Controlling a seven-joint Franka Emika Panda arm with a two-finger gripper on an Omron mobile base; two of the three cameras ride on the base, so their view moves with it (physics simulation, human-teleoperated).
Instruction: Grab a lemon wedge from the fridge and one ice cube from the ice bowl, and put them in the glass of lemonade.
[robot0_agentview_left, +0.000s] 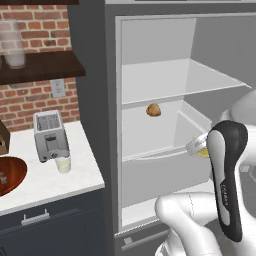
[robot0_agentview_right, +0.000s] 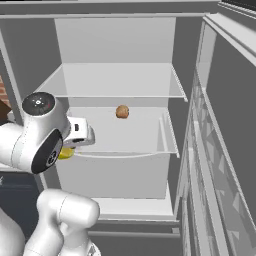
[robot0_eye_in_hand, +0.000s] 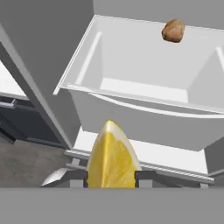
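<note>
Yellow lemon wedge (robot0_eye_in_hand: 113, 158) clamped in jaws | fridge (robot0_agentview_left: 155, 75) open | brown lump (robot0_eye_in_hand: 173, 30) on shelf | no legible writing

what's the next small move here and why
Probably swing left toward the glass of lemonade on the counter: the end effector is shut on the lemon wedge, already lifted out in front of the open fridge.
</note>
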